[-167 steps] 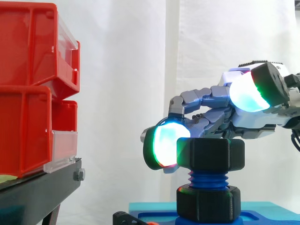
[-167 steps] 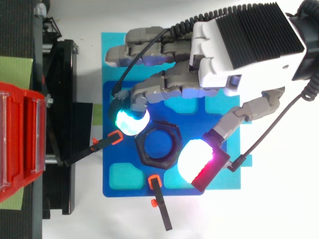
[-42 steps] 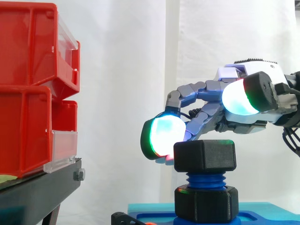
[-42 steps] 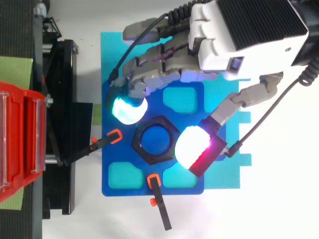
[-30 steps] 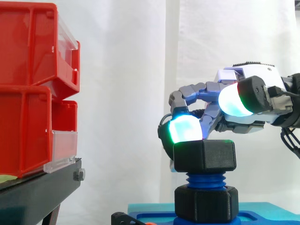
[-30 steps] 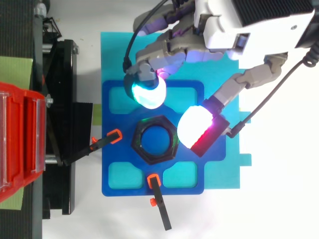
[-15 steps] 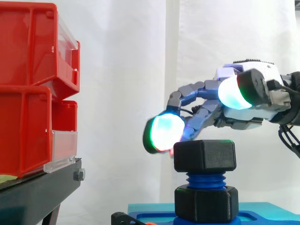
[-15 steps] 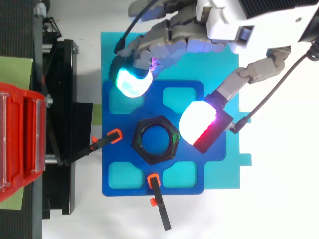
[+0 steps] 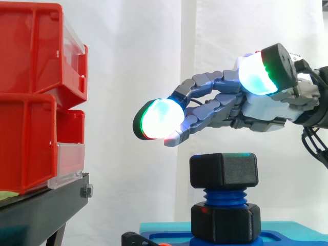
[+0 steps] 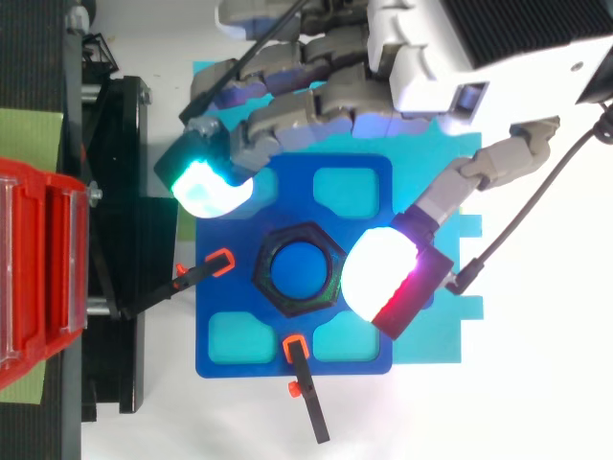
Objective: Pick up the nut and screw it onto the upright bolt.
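Note:
The black hex nut (image 9: 223,169) sits on top of the upright blue bolt (image 9: 224,195), with bare thread showing below it. From above, the nut (image 10: 264,278) rings the bolt's blue top (image 10: 299,269). My hand (image 9: 266,110) hovers over the nut without touching it, open, with its fingers stretched out to the left. One glowing fingertip (image 9: 156,119) points toward the bins, well left of the nut. The thumb pad (image 10: 383,268) hangs just right of the nut in the top view. The palm (image 10: 450,57) lies at the top right there.
A second black nut (image 9: 223,220) sits at the bolt's foot on the blue plate (image 10: 230,335), which lies on a cyan mat (image 10: 421,144). Two black clamps with orange tips (image 10: 222,262) (image 10: 297,350) hold the plate. Red bins (image 9: 31,97) on a black stand (image 10: 124,240) are at left.
The hand has risen off the nut and its fingers have straightened and swung out to the left. The nut stays on the bolt.

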You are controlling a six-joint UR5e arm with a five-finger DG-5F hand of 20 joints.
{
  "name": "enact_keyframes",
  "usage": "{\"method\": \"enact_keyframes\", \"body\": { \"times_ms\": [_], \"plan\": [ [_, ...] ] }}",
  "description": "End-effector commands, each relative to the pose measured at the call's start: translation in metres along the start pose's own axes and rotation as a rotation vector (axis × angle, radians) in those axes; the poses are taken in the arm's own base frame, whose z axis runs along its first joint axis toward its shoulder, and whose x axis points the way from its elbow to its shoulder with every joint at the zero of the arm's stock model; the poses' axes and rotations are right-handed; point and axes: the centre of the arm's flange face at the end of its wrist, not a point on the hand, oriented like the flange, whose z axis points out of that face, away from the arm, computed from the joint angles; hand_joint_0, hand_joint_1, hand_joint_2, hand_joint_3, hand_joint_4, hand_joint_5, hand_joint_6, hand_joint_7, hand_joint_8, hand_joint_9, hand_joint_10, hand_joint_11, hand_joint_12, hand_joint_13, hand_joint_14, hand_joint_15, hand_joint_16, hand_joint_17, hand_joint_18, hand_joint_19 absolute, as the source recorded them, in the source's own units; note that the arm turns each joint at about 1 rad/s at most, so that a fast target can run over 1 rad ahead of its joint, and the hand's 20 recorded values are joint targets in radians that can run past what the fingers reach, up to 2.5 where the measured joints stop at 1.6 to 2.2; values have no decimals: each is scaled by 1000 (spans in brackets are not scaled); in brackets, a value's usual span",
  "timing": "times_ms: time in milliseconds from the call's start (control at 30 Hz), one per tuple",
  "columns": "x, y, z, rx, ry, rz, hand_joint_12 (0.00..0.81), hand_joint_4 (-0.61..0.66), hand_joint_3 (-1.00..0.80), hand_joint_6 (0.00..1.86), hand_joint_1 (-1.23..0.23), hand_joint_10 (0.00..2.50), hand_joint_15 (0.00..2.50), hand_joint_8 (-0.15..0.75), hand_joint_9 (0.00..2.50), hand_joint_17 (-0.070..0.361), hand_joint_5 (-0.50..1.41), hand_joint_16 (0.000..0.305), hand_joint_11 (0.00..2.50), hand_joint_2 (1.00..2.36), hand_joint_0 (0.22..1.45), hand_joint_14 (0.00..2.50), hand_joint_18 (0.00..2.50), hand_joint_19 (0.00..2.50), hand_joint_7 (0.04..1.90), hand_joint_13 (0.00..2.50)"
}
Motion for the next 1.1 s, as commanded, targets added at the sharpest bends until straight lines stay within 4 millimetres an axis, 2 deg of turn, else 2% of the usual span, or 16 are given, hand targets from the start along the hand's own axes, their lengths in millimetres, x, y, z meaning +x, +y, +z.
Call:
{"method": "enact_keyframes", "body": {
  "times_ms": [0,333,667,867,1067],
  "plan": [
    [6,5,1,3,20,8,305,99,-500,501,-218,0,0,160,207,84,-203,37,0,1000,447,0,0,0,571,78],
    [20,13,1,25,81,32,310,95,-500,501,-175,0,0,160,121,88,-209,39,0,1000,439,0,0,0,588,0],
    [24,18,1,30,107,39,315,124,-500,501,-173,0,0,168,132,89,-190,40,0,1000,440,0,0,0,630,15],
    [25,17,1,28,105,38,316,207,-500,504,-197,0,0,208,211,86,-143,38,0,1000,446,0,0,0,970,101],
    [25,18,1,27,103,38,304,189,-500,503,-220,0,0,231,284,77,-112,34,0,1000,456,0,0,0,1204,183]
  ]
}}
